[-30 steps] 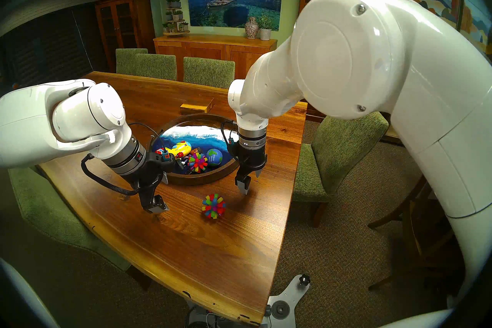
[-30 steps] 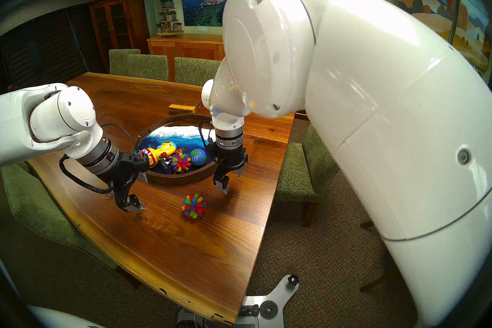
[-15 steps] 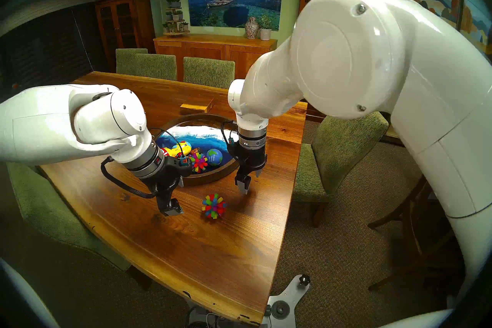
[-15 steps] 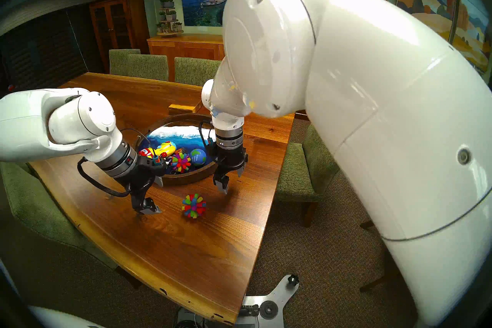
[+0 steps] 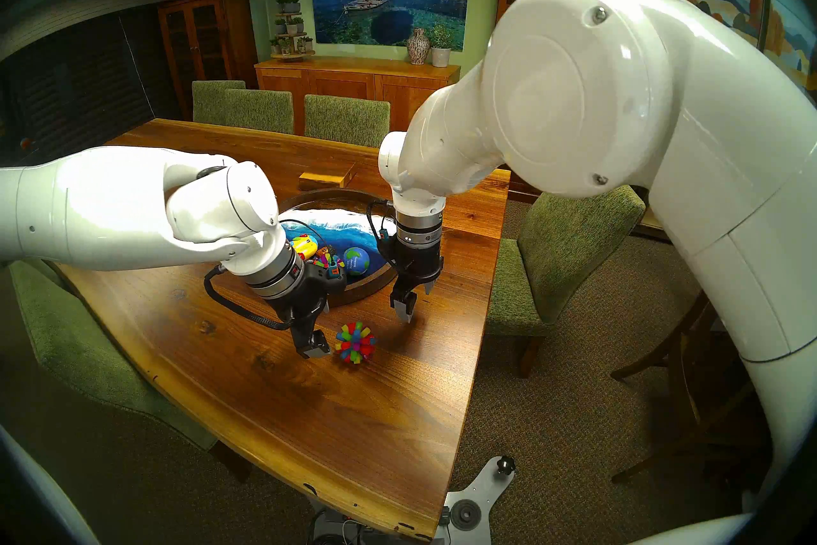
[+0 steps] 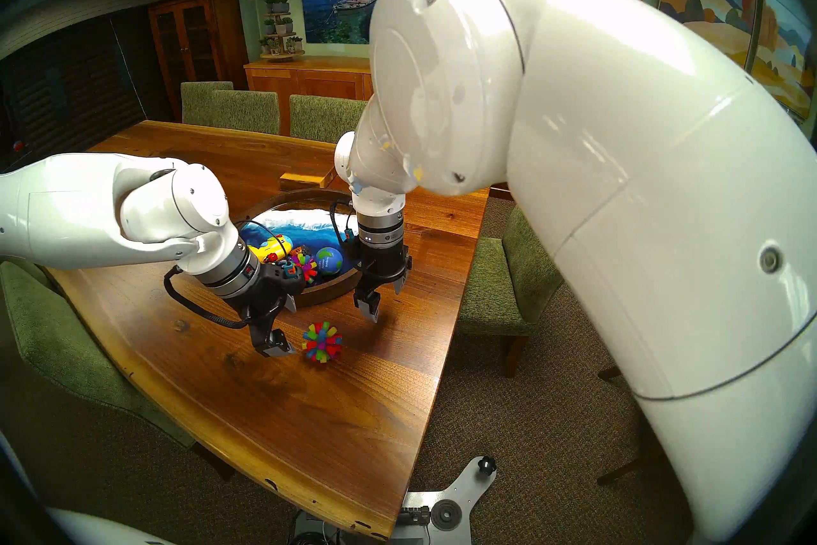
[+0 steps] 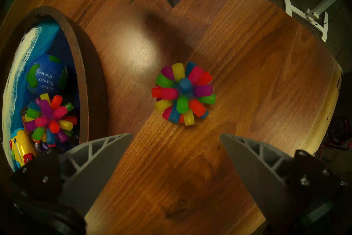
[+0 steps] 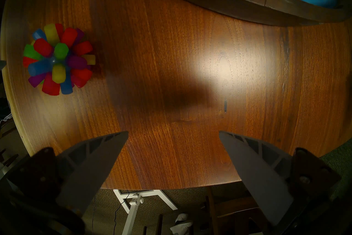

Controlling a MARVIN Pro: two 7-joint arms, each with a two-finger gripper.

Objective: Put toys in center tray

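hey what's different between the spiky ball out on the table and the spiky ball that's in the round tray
The spiky ball on the table lies alone on bare wood outside the tray; the spiky ball in the tray sits inside, crowded beside the globe ball and the yellow toy flashlight.
The table ball is in full view, ahead of the open left gripper; the tray ball is partly hidden in the head views.
Both are balls of multicoloured stubby spikes, seemingly alike in size.

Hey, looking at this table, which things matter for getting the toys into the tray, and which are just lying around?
Part of the job:
- spiky ball on the table
- round sea-painted tray
- spiky ball in the tray
- yellow toy flashlight
- globe ball
- left hand, open

Just lying about:
- light wooden block
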